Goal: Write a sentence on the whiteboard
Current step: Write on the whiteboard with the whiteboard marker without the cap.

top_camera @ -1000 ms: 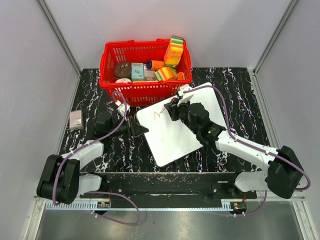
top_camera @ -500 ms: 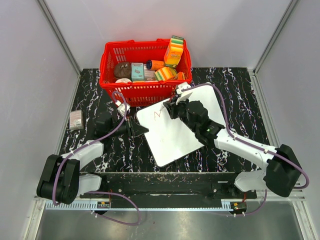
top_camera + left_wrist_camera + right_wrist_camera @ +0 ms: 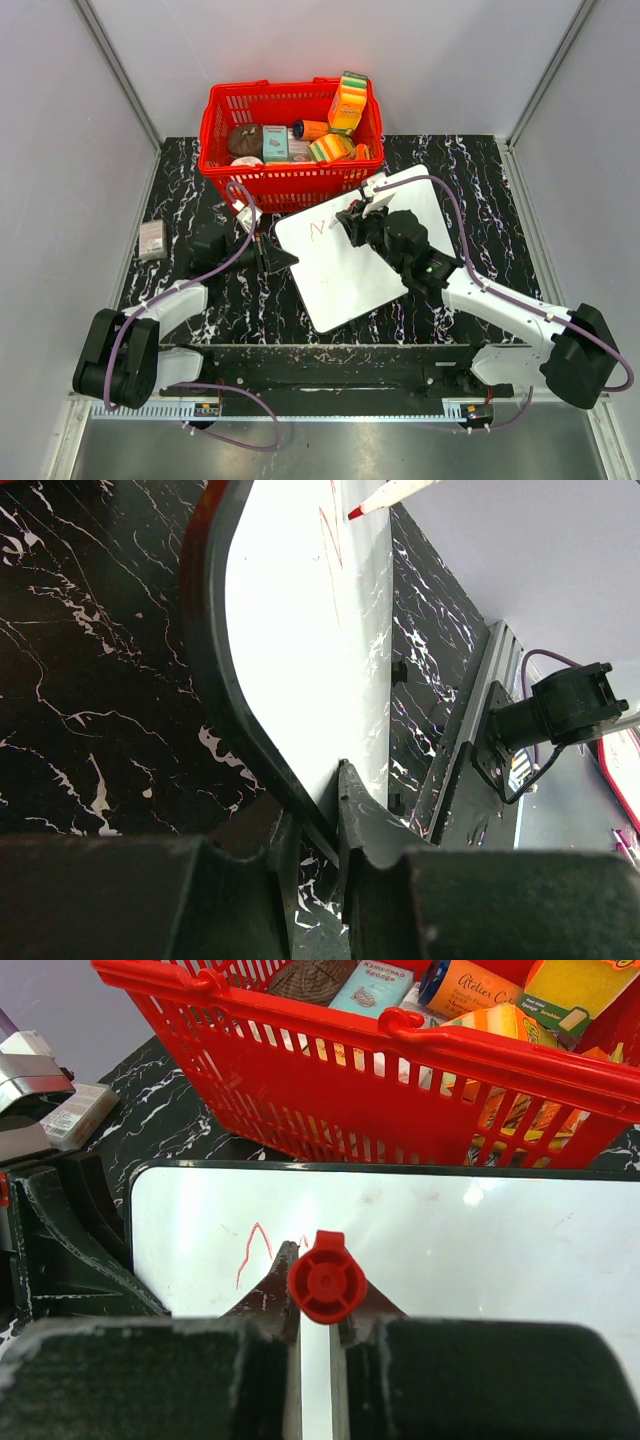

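N (image 3: 317, 229) completed on the whiteboard (image 3: 345, 270)
Right tool (image 3: 358, 218), clamped on the marker (image 3: 325, 1288), had shifted right for the next letter; left tool (image 3: 312, 818) pinched the whiteboard's edge.

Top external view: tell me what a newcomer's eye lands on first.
The red basket, packed with colourful groceries, stands at the table's far edge. Just in front of it lies the whiteboard, angled, with the right gripper holding a red marker beside a red letter N near its far left corner. The left gripper clamps the board's left edge.
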Tool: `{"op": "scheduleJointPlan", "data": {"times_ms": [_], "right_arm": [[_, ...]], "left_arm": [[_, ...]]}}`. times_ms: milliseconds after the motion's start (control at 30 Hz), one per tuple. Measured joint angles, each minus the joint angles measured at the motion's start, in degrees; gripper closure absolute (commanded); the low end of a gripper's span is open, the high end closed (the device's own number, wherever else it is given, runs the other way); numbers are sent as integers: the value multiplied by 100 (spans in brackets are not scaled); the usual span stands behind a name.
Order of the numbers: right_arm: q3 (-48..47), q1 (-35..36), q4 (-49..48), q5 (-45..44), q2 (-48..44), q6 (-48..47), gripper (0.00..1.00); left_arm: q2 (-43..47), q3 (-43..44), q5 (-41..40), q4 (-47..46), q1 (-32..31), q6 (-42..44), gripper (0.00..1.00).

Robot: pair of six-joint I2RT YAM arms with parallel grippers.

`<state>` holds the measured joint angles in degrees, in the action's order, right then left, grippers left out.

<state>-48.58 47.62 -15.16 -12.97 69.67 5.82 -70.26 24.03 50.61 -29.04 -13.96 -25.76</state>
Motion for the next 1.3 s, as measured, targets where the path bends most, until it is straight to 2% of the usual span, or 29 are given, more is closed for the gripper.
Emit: {"op": "scheduleJointPlan", "data": {"times_ms": [767, 1300], "right_arm": [[7, 0, 13, 199, 63, 201, 100], [-103, 0, -22, -256, 229, 188, 100]], "left_arm": [[0, 2, -2, 0, -9, 4, 100], [-13, 7, -50, 61, -13, 0, 100]]}}
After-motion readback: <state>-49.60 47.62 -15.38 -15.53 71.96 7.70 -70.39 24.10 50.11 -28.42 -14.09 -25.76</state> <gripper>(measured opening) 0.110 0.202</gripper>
